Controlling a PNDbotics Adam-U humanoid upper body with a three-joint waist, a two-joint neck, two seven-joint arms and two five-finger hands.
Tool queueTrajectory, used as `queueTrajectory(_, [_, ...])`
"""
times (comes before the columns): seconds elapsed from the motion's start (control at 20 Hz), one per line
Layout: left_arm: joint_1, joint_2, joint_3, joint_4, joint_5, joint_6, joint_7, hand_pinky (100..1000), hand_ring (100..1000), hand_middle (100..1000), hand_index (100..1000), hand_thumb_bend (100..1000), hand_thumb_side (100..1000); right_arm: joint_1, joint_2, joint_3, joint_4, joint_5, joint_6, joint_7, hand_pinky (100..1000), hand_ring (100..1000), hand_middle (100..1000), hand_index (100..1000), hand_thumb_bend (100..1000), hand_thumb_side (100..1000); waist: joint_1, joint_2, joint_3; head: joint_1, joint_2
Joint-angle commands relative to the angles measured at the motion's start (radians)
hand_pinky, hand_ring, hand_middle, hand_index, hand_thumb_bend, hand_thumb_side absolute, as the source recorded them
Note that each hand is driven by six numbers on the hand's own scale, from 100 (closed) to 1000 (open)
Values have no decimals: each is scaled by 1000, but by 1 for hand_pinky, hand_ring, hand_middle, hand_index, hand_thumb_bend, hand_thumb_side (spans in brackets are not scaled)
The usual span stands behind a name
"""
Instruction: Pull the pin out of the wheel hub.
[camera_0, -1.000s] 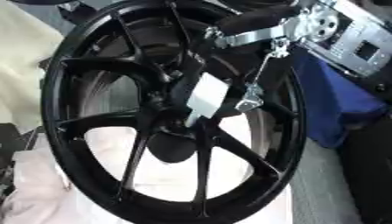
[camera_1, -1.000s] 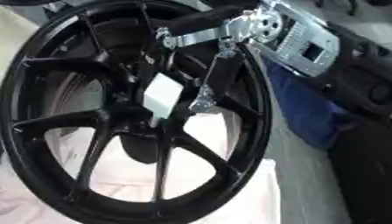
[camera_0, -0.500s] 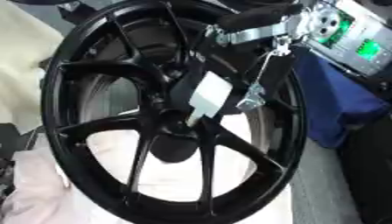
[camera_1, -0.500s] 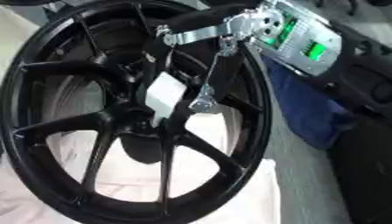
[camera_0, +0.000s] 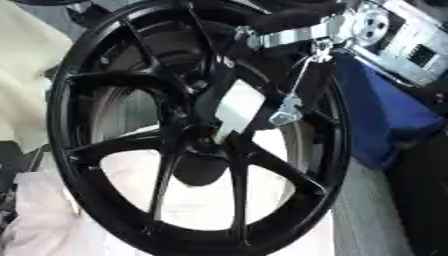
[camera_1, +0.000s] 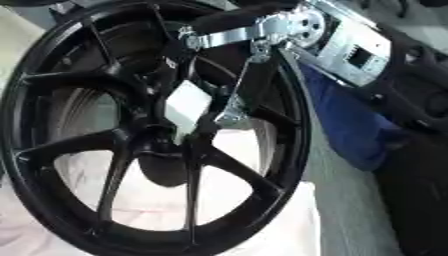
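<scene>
Black spoked wheel (camera_0: 131, 165) filling the view, hub (camera_0: 203, 145) near centre, right hand (camera_0: 229, 80) reaching in from one o'clock, black fingers down at the hub, grip impossible to tell, pin not discernible, blue cloth (camera_0: 385, 120) at three o'clock.

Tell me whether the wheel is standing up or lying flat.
Lying flat: the black wheel faces the camera, its rim resting on pale cloth.
</scene>
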Motion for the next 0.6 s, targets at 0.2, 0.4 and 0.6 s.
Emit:
queueTrajectory(0.2, [0,11,12,-20,-1,0,0,965,523,524,745,375,700,-33,-52,-45,-44,-66,37,-21,766,603,349,397,100,100,9,-29,-7,5,5])
queueTrajectory(0.4, [4,12,13,-20,-3,1,-2,965,523,524,746,378,701,-34,-84,-88,-77,-112,54,-39,761,592,341,385,103,100,11,-32,-12,9,5])
queueTrajectory(0.6, [9,13,15,-20,-4,1,-1,964,523,524,746,380,700,-25,-121,-153,-95,-169,76,-83,761,584,333,372,100,100,18,-36,-24,16,5])
